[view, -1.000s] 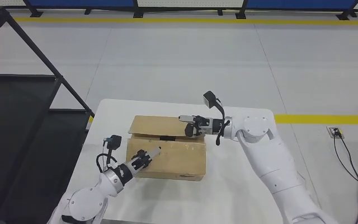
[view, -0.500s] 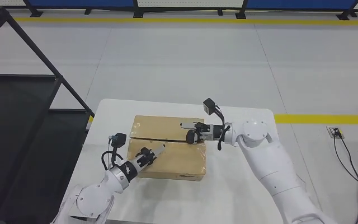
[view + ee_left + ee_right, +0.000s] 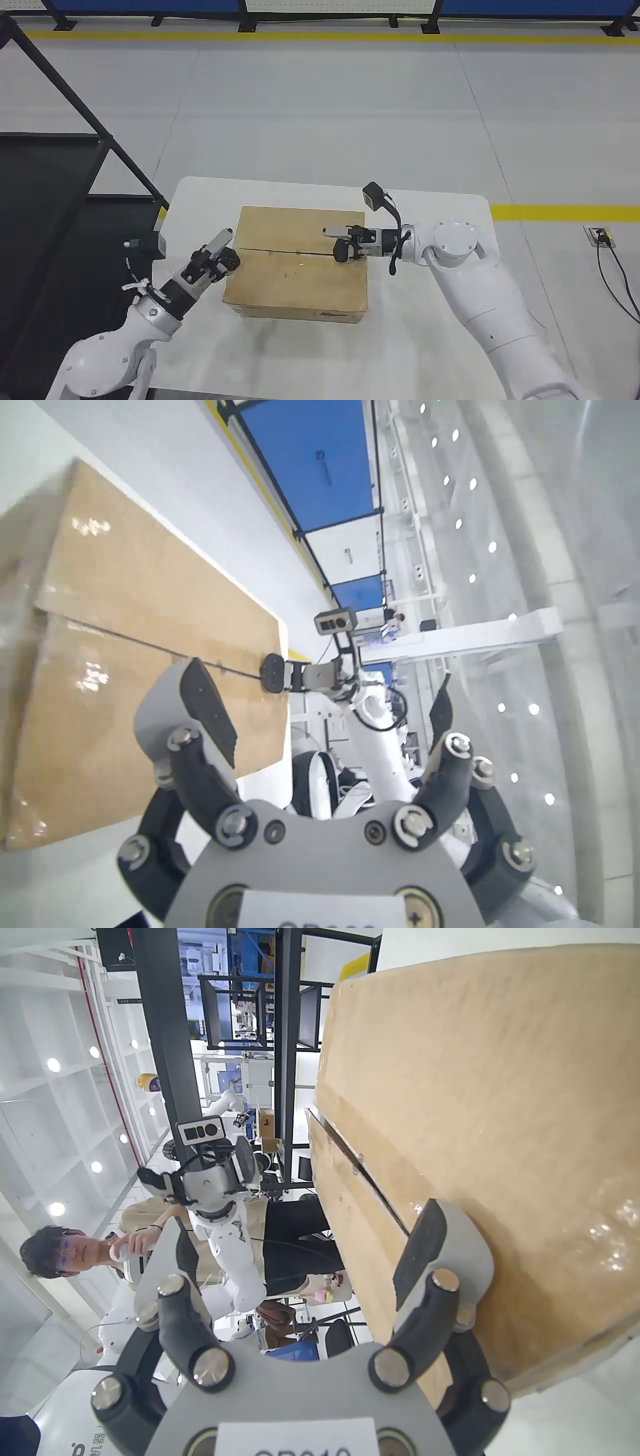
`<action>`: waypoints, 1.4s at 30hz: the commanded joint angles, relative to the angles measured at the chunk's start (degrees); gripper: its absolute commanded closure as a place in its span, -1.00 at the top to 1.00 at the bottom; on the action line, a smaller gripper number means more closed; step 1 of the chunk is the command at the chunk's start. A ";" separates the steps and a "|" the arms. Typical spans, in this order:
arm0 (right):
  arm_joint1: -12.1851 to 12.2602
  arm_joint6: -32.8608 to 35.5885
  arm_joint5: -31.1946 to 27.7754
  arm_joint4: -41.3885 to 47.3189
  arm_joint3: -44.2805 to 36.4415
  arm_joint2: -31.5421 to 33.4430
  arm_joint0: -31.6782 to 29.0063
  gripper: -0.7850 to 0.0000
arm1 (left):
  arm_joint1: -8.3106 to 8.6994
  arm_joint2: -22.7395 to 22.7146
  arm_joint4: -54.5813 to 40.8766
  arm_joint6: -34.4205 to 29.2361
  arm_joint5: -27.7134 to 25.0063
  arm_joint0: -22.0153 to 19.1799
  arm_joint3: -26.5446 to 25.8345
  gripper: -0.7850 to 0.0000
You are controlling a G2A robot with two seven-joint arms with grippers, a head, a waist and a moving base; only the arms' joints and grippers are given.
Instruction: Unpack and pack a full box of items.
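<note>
A brown cardboard box (image 3: pixel 295 265) sits mid-table with both top flaps down and meeting at a seam. My right gripper (image 3: pixel 338 242) is open at the seam's right end. In the right wrist view (image 3: pixel 305 1223), one finger (image 3: pixel 440 1248) lies against the box top (image 3: pixel 475 1103) beside the seam, the other off the edge. My left gripper (image 3: pixel 224 248) hangs open just off the box's left end, holding nothing. The left wrist view looks past its gripper (image 3: pixel 317 685) along the box top (image 3: pixel 150 600) to the right gripper (image 3: pixel 274 672).
The white table (image 3: pixel 430 330) has bare surface in front of and to the right of the box. A black metal frame (image 3: pixel 60 200) stands beside the table's left side.
The raised far flap has come down flat, with my right gripper lowering onto the seam. My left gripper has drawn back from the box top to past its left end.
</note>
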 commanded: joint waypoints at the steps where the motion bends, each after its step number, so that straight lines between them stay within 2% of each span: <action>1: 0.10 0.24 0.31 -0.31 -0.26 -0.15 -0.09 1.00 | 0.07 -2.73 -3.52 -0.15 0.19 0.51 0.93 1.00; 2: 0.12 0.29 0.37 -0.44 -0.32 -0.20 -0.08 1.00 | 0.12 -4.07 -4.94 -0.39 0.28 0.88 1.24 1.00; 16: 0.12 0.29 0.37 -0.44 -0.32 -0.20 -0.08 1.00 | 0.12 -4.07 -4.94 -0.39 0.28 0.88 1.24 1.00; 23: 0.12 0.29 0.37 -0.44 -0.32 -0.20 -0.08 1.00 | -0.41 -2.71 -6.20 6.00 1.65 3.36 7.90 1.00; 31: 0.12 0.29 0.37 -0.44 -0.32 -0.20 -0.08 1.00 | -0.83 -0.10 -8.23 6.53 3.85 4.40 16.20 1.00; 35: 0.12 0.29 0.37 -0.44 -0.32 -0.20 -0.08 1.00 | -1.25 1.66 -9.79 8.13 2.95 2.65 19.93 1.00; 37: 0.12 0.29 0.37 -0.44 -0.32 -0.20 -0.08 1.00 | -1.64 2.65 -12.49 9.10 2.14 0.65 22.23 1.00; 39: 0.12 0.29 0.37 -0.44 -0.32 -0.20 -0.08 1.00 | -2.18 3.71 -14.93 12.66 0.68 -1.66 25.09 1.00; 42: 0.12 0.29 0.37 -0.44 -0.32 -0.20 -0.08 1.00 | -2.84 5.51 -18.95 13.56 0.36 -5.65 29.59 1.00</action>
